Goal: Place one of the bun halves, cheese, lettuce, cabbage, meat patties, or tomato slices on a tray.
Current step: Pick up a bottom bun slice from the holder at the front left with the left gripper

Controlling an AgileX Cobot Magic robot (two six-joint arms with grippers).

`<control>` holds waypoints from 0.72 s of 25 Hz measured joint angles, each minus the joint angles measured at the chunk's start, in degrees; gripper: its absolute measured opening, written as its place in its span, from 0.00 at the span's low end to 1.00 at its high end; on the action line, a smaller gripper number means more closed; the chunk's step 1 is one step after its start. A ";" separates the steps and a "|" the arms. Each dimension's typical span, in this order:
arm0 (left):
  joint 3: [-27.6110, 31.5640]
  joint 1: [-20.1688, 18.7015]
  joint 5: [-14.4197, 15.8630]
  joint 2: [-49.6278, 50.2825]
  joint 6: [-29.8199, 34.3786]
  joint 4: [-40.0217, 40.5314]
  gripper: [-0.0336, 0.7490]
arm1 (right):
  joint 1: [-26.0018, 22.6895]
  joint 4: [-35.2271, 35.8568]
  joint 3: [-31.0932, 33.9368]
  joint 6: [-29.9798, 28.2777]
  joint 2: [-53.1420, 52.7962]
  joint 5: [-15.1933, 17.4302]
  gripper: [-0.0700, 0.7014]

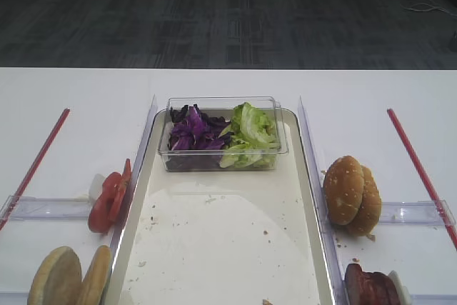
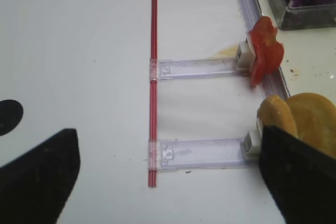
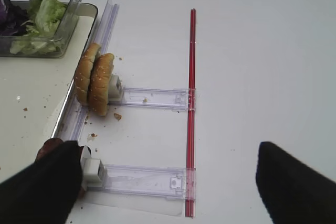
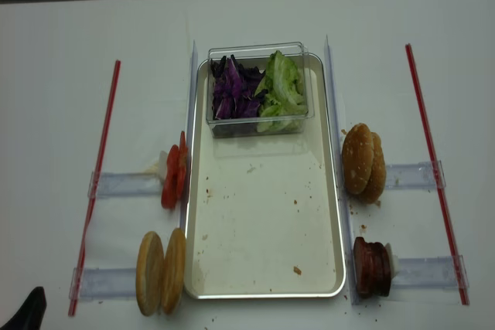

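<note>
Landmark: metal tray (image 4: pixel 263 268), floor bare except crumbs and a clear tub (image 4: pixel 259 117) at its far end.
Bun halves (image 4: pixel 160 271): standing on edge just outside the tray's near left corner.
Step in hand: likely reaching for a bun half; approach squarely, pinch across its thin edge.
Left gripper (image 2: pixel 168 174): jaws wide apart, holding nothing, touching nothing.
Right gripper (image 3: pixel 168 182): spread open, empty.

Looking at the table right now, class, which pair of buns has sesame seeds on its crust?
The sesame-seeded buns right of the tray, above the meat patties. The bun halves left of the tray are smooth and seedless.
</note>
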 joint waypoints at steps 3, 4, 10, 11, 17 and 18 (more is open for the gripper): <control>0.00 0.00 0.00 0.00 0.00 0.04 0.89 | 0.00 0.00 0.00 0.00 0.00 0.00 0.95; 0.00 0.00 0.00 0.00 0.00 0.04 0.88 | 0.00 0.00 0.00 0.00 0.00 0.00 0.95; -0.63 0.00 2.07 0.00 -0.33 0.13 0.83 | 0.00 0.00 0.00 0.00 0.00 0.00 0.95; -0.93 0.00 2.70 0.00 -0.45 0.13 0.82 | 0.00 0.00 0.00 0.00 0.00 0.00 0.95; -2.21 0.00 5.54 4.45 -0.89 0.13 0.79 | 0.00 0.00 0.00 0.00 0.00 0.00 0.95; -2.33 0.00 5.54 5.29 -1.04 0.13 0.79 | 0.00 0.00 0.00 0.00 0.00 0.00 0.95</control>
